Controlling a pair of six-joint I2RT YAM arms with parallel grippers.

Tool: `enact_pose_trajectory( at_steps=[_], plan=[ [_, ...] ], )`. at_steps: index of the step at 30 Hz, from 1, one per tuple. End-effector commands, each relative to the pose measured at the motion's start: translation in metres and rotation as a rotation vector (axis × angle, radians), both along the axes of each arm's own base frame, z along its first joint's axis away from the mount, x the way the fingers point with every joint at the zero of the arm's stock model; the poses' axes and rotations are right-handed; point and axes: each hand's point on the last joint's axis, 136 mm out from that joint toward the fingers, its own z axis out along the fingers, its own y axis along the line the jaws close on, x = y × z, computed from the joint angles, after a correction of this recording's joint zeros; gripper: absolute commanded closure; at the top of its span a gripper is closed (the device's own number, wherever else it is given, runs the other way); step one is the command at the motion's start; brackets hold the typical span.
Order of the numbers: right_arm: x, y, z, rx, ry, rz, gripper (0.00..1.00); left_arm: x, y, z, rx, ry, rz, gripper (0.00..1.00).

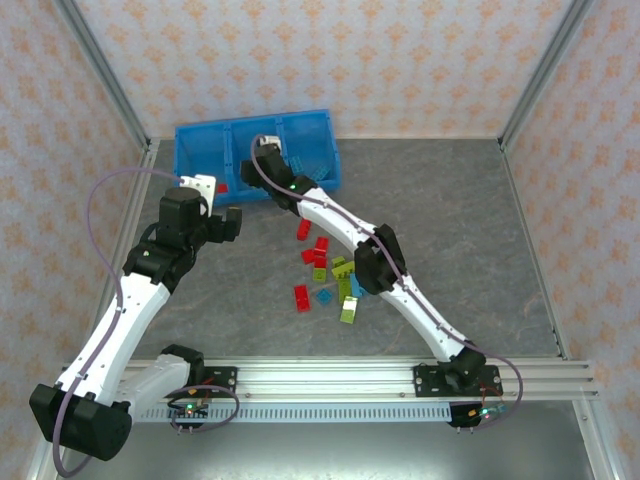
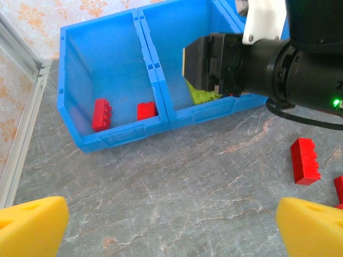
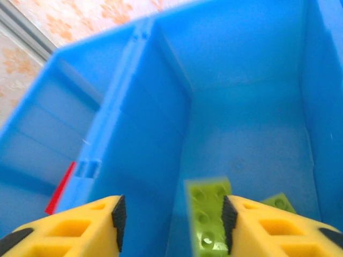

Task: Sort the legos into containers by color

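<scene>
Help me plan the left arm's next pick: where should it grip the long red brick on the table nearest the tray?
Take the red brick across its narrow width, pinching the two long sides, coming down from above. It lies flat with bare table on both long sides, so the jaws should fit.

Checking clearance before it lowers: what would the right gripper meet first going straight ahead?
The right gripper would first meet the lime green studded plastic brick between its jaws, then probably the bright-blue plastic tray's middle compartment floor.
</scene>
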Motion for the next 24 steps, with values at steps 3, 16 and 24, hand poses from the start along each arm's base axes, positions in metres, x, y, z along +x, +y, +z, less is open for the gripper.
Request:
enact_pose_trajectory(
  at_steps=[3, 16, 24],
  plan=[
    [-0.010, -0.002, 0.081, 0.089, -0.067, 0.025, 0.47, 0.001, 0.005, 0.006, 0.015, -0.032, 0.023, 0.00],
    [-0.162, -0.122, 0.136, -0.150, 0.192, 0.179, 0.40, 0.007, -0.002, -0.004, -0.044, 0.008, 0.021, 0.01],
    [-0.243, -0.240, 0.136, -0.243, 0.221, 0.025, 0.26, 0.018, -0.066, -0.042, -0.313, 0.317, -0.038, 0.06]
  ],
)
